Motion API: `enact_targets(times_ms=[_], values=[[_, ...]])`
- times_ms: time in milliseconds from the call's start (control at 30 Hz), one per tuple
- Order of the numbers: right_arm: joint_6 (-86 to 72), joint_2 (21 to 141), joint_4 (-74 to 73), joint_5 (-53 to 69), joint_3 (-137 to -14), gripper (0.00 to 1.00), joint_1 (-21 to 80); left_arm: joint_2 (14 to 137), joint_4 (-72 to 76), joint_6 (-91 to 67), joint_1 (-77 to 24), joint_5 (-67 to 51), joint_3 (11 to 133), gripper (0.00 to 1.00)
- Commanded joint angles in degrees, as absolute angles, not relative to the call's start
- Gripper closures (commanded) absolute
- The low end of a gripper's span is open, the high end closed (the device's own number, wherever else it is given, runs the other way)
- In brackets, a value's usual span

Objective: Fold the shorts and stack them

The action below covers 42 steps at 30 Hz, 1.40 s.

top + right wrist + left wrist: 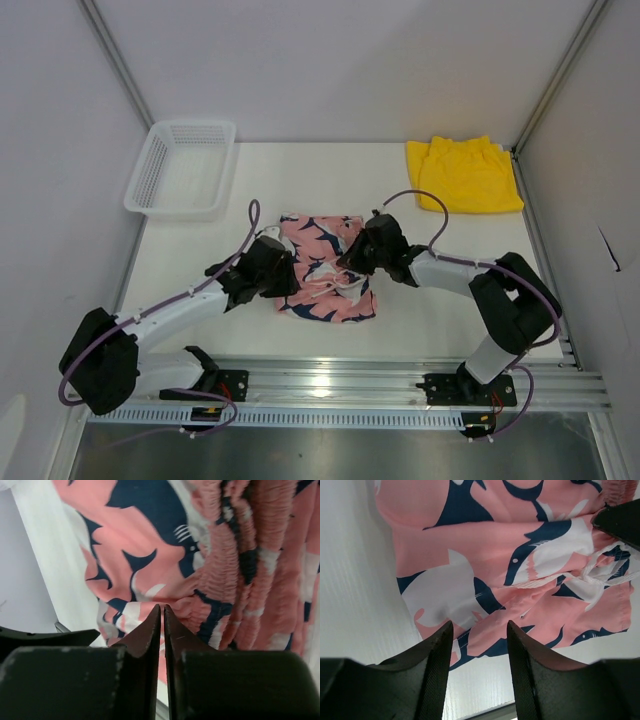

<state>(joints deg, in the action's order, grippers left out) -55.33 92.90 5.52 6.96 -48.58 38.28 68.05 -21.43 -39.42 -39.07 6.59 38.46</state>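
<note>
Pink shorts (pixel 325 270): crumpled, worktop centre, near the front edge.
Yellow shorts (pixel 465 175): flat, back right corner, well apart.
Left gripper (pixel 477 630): 2 fingers apart, at the left edge of the cloth.
Right gripper (pixel 162 609): closed, empty, just above the pink cloth.
Basket (pixel 150 195): back left corner.
Worktop (pixel 440 320): bare surface front right.

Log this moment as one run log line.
pink shorts: crumpled, centre | left tool: open at their left edge | right tool: shut and empty, over pink shorts | yellow shorts: far right corner
</note>
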Motion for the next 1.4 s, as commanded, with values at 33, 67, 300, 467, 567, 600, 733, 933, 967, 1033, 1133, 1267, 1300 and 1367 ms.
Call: enact_targets(times_ms=[33,67,300,467,567,600,733,933,967,1033,1133,1267,1300,1367], values=[[-55.5,94.8,10.3,9.0,-44.3,0.95,37.2,69.4,-18.7,-39.2,-38.9,3.8,36.4,0.51],[-56.1,94.6,10.9,8.8,-42.8,0.95,36.8,69.7,-18.7,-39.5,-39.0,3.7,35.8,0.53],[-52.7,94.9,7.5,6.1,-41.0,0.99,35.9,73.6,-17.8,-41.6,-43.4,4.2,34.2,0.59],[-50.2,96.1,4.8,4.9,-43.5,0.98,34.3,75.5,-20.9,-43.9,-47.7,8.8,35.9,0.63],[-47.3,97.7,1.9,5.8,-47.2,0.97,32.8,75.1,-20.3,-45.1,-49.1,7.8,35.3,0.64],[-45.6,98.1,0.4,5.7,-48.3,0.96,31.6,75.1,-20.1,-45.6,-50.6,7.6,35.3,0.64],[-41.6,101.0,-4.7,7.1,-55.4,0.94,28.5,77.2,-19.3,-49.8,-56.7,8.7,37.3,0.64],[-36.3,109.2,-11.6,9.9,-70.7,0.91,28.4,89.6,-17.7,-52.9,-65.8,9.5,46.2,0.65],[-35.5,110.1,-12.4,10.0,-72.3,0.89,28.6,91.6,-17.6,-53.3,-67.6,9.5,49.1,0.66],[-33.2,112.3,-15.1,10.0,-76.6,0.82,28.5,95.3,-19.3,-54.6,-69.1,10.6,53.1,0.7],[-32.4,109.8,-15.5,8.7,-76.9,0.5,27.3,91.4,-21.1,-55.7,-70.5,15.1,54.4,0.68],[-32.3,102.4,-15.6,8.3,-73.9,0.27,25.4,81.4,-24.3,-53.8,-66.7,16.4,51.4,0.61],[-32.8,100.9,-16.1,8.0,-73.3,0.18,25.2,79.3,-25.4,-53.1,-65.6,15.2,49.9,0.59],[-33.9,95.9,-17.2,5.7,-71.0,0.11,25.3,72.9,-26.9,-51.2,-61.9,14.8,49.0,0.52]])
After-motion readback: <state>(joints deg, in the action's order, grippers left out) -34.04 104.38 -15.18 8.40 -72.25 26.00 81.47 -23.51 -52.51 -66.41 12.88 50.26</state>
